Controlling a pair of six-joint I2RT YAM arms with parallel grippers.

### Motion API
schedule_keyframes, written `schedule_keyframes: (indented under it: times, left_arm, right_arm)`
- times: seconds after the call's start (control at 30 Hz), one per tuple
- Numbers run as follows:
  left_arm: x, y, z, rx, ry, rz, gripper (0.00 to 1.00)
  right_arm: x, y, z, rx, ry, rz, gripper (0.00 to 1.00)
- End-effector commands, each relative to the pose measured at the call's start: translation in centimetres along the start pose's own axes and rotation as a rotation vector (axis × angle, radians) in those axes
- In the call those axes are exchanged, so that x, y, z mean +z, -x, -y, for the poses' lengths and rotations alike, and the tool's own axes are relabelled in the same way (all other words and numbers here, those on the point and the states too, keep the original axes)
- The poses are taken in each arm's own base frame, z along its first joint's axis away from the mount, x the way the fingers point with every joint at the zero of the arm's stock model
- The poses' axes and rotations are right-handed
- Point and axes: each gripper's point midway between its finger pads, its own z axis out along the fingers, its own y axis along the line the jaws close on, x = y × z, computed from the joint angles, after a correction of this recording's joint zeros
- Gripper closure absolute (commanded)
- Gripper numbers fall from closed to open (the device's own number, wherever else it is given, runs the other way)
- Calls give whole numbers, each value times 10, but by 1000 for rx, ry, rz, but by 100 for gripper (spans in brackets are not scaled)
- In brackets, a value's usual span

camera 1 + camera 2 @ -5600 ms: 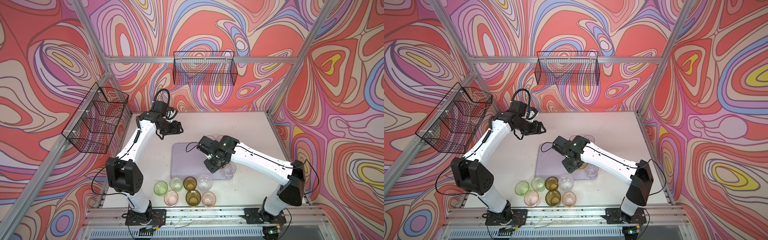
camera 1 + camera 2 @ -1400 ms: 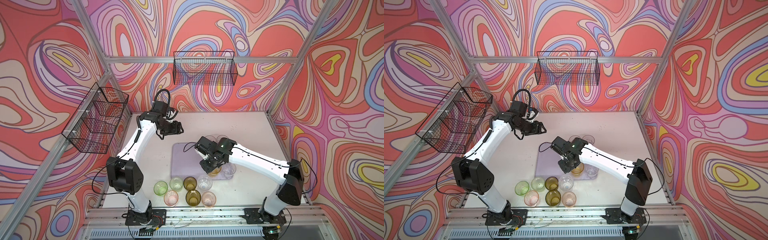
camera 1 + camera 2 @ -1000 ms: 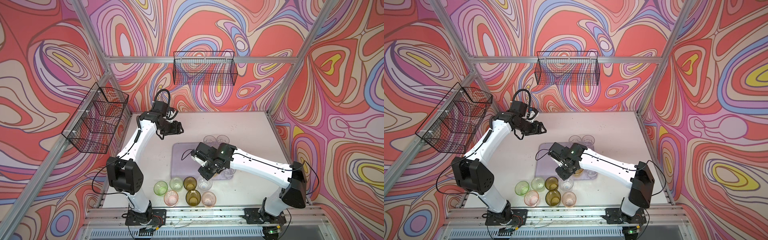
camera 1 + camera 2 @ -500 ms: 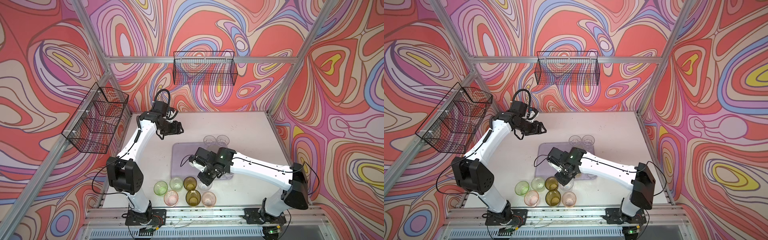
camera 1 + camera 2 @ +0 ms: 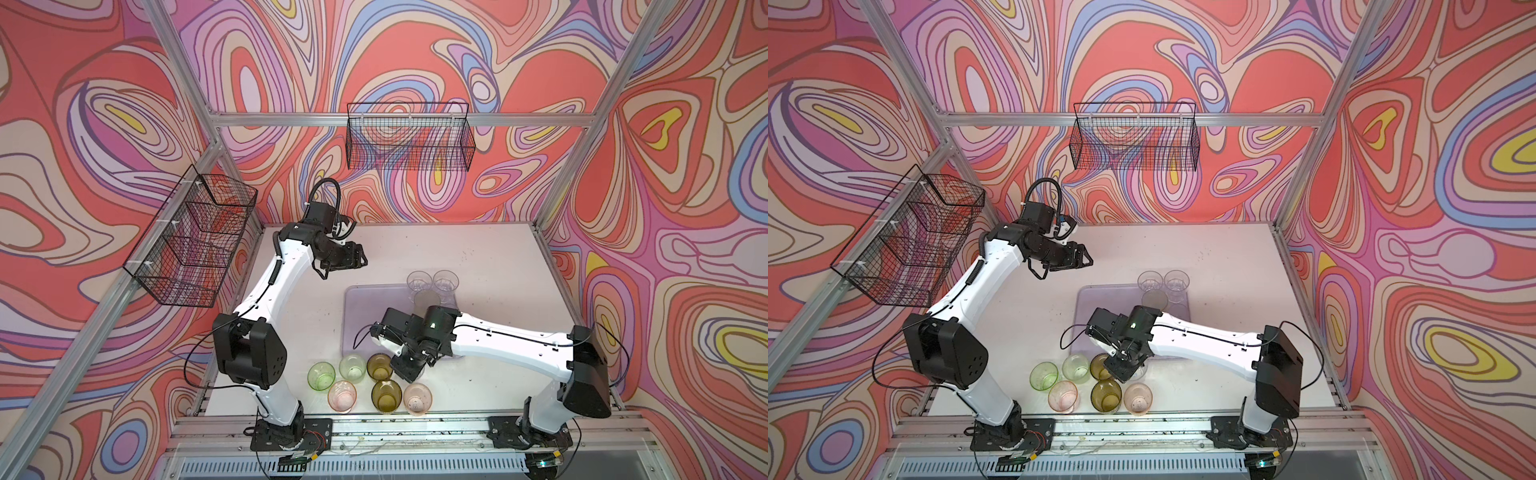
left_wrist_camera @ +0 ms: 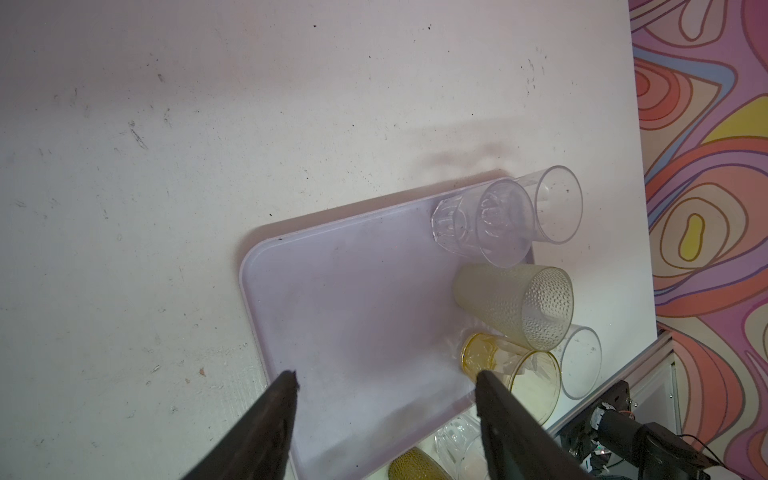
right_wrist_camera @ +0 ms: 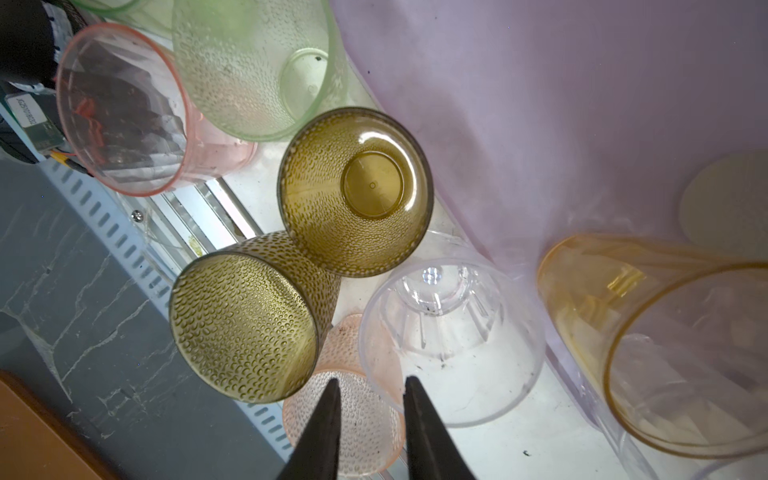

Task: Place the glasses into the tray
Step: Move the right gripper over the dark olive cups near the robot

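Note:
The lilac tray [image 5: 365, 299] [image 5: 1096, 299] [image 6: 353, 311] lies mid-table. Clear glasses [image 5: 417, 280] [image 6: 490, 224], a pale dimpled glass [image 6: 515, 303] and an amber glass [image 6: 511, 374] [image 7: 665, 340] stand along its right side. Several more glasses stand in front of the tray: green [image 5: 321, 375], olive [image 5: 386, 395] [image 7: 245, 324], pink [image 5: 417, 399]. My right gripper [image 5: 409, 374] [image 5: 1121, 374] [image 7: 372, 380] hangs narrowly open over the near rim of a clear glass [image 7: 453, 345], above a pink dimpled glass [image 7: 357, 415]. My left gripper [image 5: 361, 259] [image 6: 384, 378] hovers open and empty beyond the tray's far left corner.
Black wire baskets hang on the left wall [image 5: 191, 241] and the back wall [image 5: 409, 141]. The metal front rail [image 5: 374, 424] runs just in front of the front row of glasses. Bare white tabletop [image 5: 478, 249] lies behind and left of the tray.
My right arm has swung from over the tray's right side toward the table's front, down to the glasses in front of the tray. The left arm has not moved.

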Motion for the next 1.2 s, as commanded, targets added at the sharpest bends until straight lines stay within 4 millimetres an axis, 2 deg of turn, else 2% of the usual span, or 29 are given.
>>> schedule_keyframes:
  times: [0.0,0.63,1.17]
  left_arm:
    - [0,-2,-1,-6,4,-15,29]
    - [-1,-2,0,-5,3,-16,29]
    - [0,-2,0,-8,0,-17,29]
  right_arm:
    - [11,-2,-4,-2,2,-12,73]
    - [36,-11,0,4,-33,-56,76]
    - [47,-15,5,11,-66,-82,79]
